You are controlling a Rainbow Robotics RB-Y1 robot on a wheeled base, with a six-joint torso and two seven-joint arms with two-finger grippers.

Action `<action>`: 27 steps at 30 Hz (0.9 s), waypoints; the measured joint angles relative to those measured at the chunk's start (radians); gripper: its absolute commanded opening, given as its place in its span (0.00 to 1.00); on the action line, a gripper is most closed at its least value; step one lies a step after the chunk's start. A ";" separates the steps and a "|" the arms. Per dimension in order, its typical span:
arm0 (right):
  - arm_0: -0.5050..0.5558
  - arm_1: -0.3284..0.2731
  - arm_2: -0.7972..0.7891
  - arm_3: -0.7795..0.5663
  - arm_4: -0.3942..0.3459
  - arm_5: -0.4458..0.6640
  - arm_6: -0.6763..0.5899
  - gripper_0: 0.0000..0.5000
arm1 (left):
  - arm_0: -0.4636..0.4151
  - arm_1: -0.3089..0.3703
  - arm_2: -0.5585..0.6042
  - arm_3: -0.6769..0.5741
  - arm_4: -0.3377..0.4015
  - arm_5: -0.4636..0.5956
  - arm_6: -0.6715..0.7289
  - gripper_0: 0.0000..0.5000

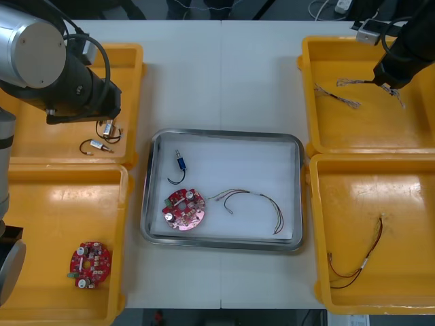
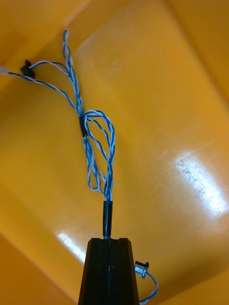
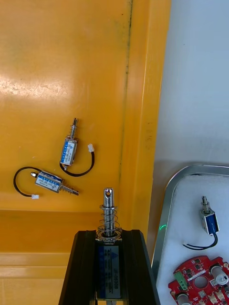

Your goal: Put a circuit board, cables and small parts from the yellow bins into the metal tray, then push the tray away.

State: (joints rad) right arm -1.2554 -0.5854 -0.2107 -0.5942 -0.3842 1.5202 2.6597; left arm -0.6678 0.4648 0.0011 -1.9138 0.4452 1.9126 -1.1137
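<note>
Metal part [image 3: 108,209] lengthwise in left pincer [image 3: 109,236]; cable [image 2: 98,143] trails beyond right pincer [image 2: 109,240].

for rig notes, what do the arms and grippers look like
Left arm: silver-grey cylinder joint, then black wrist with black cables looped over. Right arm: black. Left gripper, over the far left bin, and right gripper, over the far right bin: matte black, flat-faced, chamfered tips.

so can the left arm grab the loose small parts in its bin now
Probably not yet: the left claw is shut on a small metal part, so it has no free grip. Nothing covers the nearer loose part or the farther loose part.
</note>
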 measured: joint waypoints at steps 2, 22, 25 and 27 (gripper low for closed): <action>0.000 0.000 -0.007 -0.031 0.005 0.050 -0.027 0.00 | 0.000 0.000 0.000 0.000 0.000 0.000 0.000 0.00; 0.133 0.001 -0.009 -0.535 -0.054 0.392 -0.267 0.00 | 0.001 0.000 0.027 0.000 0.010 0.000 0.000 0.00; 0.157 0.003 -0.006 -0.617 -0.075 0.393 -0.274 0.00 | 0.002 0.000 0.027 0.000 0.010 0.000 0.000 0.01; 0.172 0.010 -0.003 -0.676 -0.090 0.393 -0.308 0.00 | 0.002 -0.001 0.027 0.000 0.010 0.000 0.000 0.00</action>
State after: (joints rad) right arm -1.0832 -0.5751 -0.2138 -1.2703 -0.4738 1.9134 2.3521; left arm -0.6655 0.4642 0.0280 -1.9141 0.4552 1.9128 -1.1137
